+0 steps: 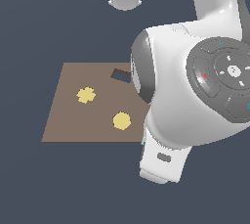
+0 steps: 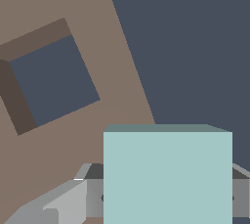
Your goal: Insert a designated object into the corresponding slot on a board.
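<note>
Pincer [image 2: 166, 196] closed on teal tile [image 2: 167, 176], fingers [image 2: 93, 198] against opposite tile sides. Tile raised over board [image 2: 122, 105] edge, clear of square slot [image 2: 51, 83] at 10 o'clock; slot rim unobstructed.

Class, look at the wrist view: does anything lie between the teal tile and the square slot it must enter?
Nothing visible does. The teal tile sits between the fingers, and only bare brown board separates it from the square slot, which looks open and unoccupied.
</note>
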Controlling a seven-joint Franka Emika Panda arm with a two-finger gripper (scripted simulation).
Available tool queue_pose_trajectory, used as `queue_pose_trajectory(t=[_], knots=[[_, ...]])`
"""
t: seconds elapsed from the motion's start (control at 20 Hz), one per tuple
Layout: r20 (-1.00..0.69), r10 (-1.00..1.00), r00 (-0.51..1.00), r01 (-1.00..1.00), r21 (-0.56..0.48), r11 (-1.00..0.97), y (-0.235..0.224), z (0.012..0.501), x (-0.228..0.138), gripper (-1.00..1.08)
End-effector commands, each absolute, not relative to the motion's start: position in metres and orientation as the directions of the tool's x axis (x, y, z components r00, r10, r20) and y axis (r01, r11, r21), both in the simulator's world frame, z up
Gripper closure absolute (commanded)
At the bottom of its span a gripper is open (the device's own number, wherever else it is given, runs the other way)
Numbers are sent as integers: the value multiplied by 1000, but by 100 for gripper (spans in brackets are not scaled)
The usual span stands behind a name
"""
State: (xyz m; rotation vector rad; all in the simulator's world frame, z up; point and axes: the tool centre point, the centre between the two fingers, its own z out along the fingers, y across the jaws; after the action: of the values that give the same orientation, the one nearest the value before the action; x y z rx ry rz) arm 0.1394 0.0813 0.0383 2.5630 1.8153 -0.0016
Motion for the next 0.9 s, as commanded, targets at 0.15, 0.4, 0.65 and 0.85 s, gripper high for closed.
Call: queue_pose_trajectory(t=[0.15,0.4,0.65,0.85], knots=[[-1,987,163,987,1,-163,120,40,123,108],[-1,999,35,999,1,-35,145,40,105,108],[-1,999,-43,999,1,43,159,41,93,108],[-1,997,-71,997,0,71,164,41,88,108]])
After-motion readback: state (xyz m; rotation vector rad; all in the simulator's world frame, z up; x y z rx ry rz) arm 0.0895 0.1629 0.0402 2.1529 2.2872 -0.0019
